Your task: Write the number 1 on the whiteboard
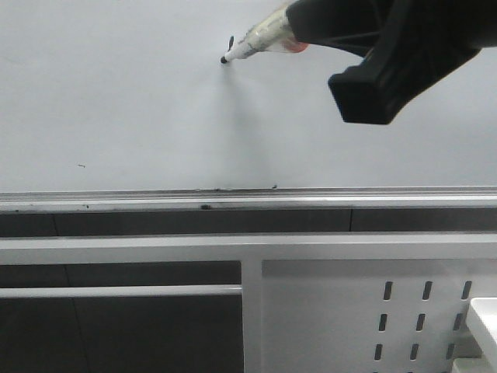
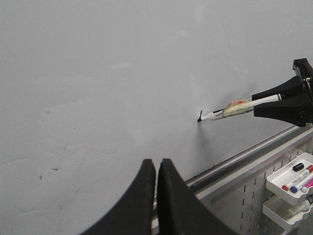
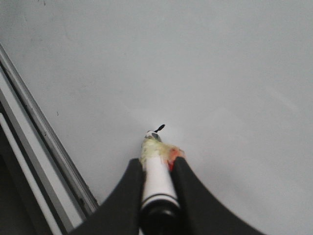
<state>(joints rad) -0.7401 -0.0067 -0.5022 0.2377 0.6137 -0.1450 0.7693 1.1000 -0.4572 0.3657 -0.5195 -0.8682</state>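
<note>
The whiteboard [image 1: 116,101] is a pale glossy panel that fills the upper front view. My right gripper [image 1: 299,31] comes in from the upper right, shut on a white marker [image 1: 260,40]. The marker's black tip [image 1: 224,60] touches the board. Of the number 1 [image 1: 231,40], just a short dark slanted stroke shows, right above the tip. In the right wrist view the right gripper [image 3: 156,161] clamps the marker [image 3: 157,178], with the stroke [image 3: 160,129] just past it. My left gripper [image 2: 156,162] is shut on nothing, away from the marker [image 2: 234,108] and the board [image 2: 98,73].
A silver rail [image 1: 155,200] edges the board below. Under it is a white metal panel with slotted holes [image 1: 373,311]. White trays holding spare markers [image 2: 293,181] hang at the right. Small stray ink marks [image 1: 81,165] dot the board's lower left.
</note>
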